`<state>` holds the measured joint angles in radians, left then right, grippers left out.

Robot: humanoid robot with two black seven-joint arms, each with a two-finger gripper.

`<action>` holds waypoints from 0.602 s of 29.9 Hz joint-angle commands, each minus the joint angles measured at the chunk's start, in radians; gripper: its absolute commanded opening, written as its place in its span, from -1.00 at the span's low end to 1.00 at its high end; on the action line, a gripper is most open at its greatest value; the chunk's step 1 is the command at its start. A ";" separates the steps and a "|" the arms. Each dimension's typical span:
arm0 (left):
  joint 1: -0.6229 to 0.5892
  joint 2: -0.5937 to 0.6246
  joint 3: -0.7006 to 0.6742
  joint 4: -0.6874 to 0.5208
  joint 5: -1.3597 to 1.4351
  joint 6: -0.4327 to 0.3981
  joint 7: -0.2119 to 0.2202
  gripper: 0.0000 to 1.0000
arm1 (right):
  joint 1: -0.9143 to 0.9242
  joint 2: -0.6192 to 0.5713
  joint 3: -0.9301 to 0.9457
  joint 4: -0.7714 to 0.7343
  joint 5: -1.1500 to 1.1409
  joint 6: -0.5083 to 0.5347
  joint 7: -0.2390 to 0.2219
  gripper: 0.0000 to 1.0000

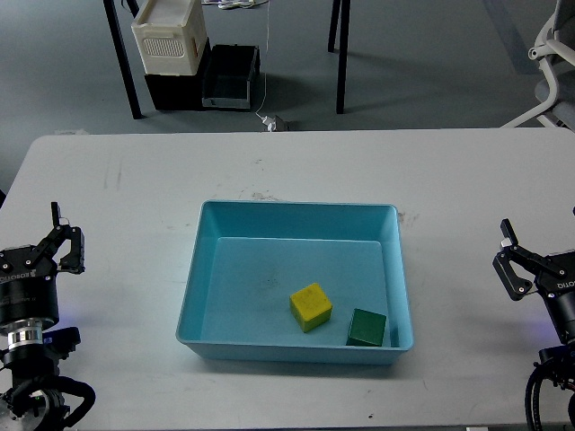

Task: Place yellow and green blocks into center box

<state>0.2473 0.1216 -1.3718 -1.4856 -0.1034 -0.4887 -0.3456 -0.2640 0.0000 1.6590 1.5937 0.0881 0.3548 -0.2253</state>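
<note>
the large shallow rectangular tray of light blue plastic (208, 269) sat in the middle of the white table (117, 180), straight ahead of me. inside it, on the floor toward the near right corner, lay the small bright yellow cube (311, 306) and the small dark green cube (367, 328). the yellow one was turned a little on its base; the green one lay just beside it to the right, close to the tray's near wall and right wall, with a narrow gap between the two cubes.

my left gripper (61, 235) hung over the left edge of the table, well apart from the tray and from both cubes, its two fingers spread with a clear gap and nothing between them. my right gripper (515, 260) was at the right edge of the table, also well apart from the tray, its fingers parted and holding nothing. the cubes lay between my two grippers, nearer the right one.

beyond the far edge of the table, on the grey floor, a white slotted plastic crate (168, 36) stood on a black bin (216, 81).
</note>
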 commanded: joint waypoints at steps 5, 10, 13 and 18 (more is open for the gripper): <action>0.015 0.000 0.066 -0.005 -0.001 0.000 0.046 1.00 | -0.040 0.000 -0.002 0.011 -0.001 0.059 0.000 1.00; 0.013 0.000 0.085 -0.007 -0.002 0.000 0.072 1.00 | -0.069 0.000 -0.050 0.045 -0.011 0.061 0.000 1.00; 0.012 0.003 0.099 -0.007 -0.004 0.000 0.108 1.00 | -0.095 0.000 -0.091 0.078 -0.013 0.062 0.000 1.00; 0.012 0.001 0.108 -0.007 -0.004 0.000 0.114 1.00 | -0.089 0.000 -0.130 0.088 -0.063 0.062 -0.002 1.00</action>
<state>0.2595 0.1240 -1.2672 -1.4924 -0.1072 -0.4887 -0.2335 -0.3590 0.0000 1.5530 1.6773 0.0698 0.4175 -0.2256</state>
